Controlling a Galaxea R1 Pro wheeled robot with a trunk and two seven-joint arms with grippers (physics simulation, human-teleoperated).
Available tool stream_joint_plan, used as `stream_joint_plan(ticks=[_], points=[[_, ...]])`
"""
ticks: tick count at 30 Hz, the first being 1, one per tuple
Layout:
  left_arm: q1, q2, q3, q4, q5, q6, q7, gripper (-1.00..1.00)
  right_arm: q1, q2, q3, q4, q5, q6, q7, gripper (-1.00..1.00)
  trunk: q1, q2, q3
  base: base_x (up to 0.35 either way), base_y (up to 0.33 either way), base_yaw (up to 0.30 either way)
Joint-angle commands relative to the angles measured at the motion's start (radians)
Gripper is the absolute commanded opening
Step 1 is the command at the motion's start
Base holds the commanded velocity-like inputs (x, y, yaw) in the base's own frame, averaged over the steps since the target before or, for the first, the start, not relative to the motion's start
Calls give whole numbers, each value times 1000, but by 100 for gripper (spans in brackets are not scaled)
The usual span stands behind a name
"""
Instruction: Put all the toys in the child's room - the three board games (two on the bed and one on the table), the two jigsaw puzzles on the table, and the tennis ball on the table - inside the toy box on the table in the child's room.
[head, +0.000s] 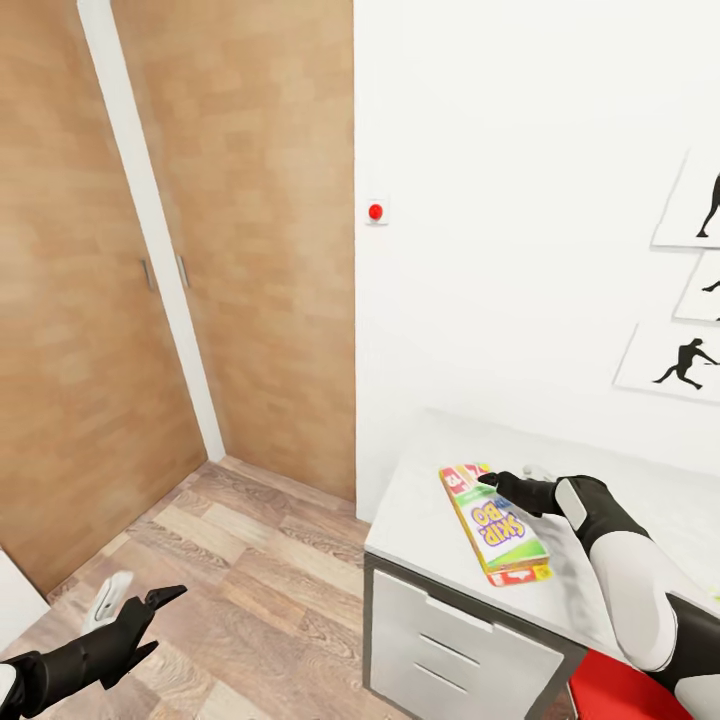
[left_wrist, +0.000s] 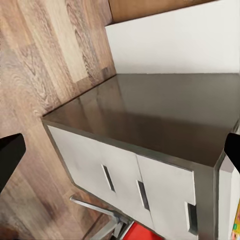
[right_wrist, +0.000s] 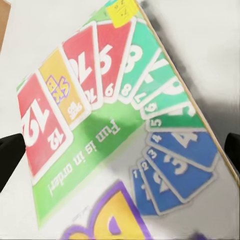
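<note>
Right pincer (head: 487, 481): spread wide, poised over the board game (head: 495, 525) on the pale surface (head: 420, 515).
Left pincer (head: 165, 597): parted, empty, above floor.

Right arm (head: 640, 590): glossy white shell segments, black wrist with a grey band, black gripper (head: 490, 481). Left gripper (head: 165, 598): black, with tapered pointed fingers.

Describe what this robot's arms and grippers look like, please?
Both arms have glossy white shells and black wrists. The right arm has a grey band at the wrist. The left gripper and right gripper are matte black, with two slim pointed fingers.
</note>
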Motion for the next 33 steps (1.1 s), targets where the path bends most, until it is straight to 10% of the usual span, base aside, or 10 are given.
stream_joint_plan(ticks=[1,33], points=[[-1,0,1,-1,11,4,10,100,-1,0,-6,-1,0,6,3,100,0,-1,-1,-200,0,6],[-1,-1,2,-1,12,4,10,100,-1,2,-3,-1,0,7,2,100,0,-1,17,-42,0,107]])
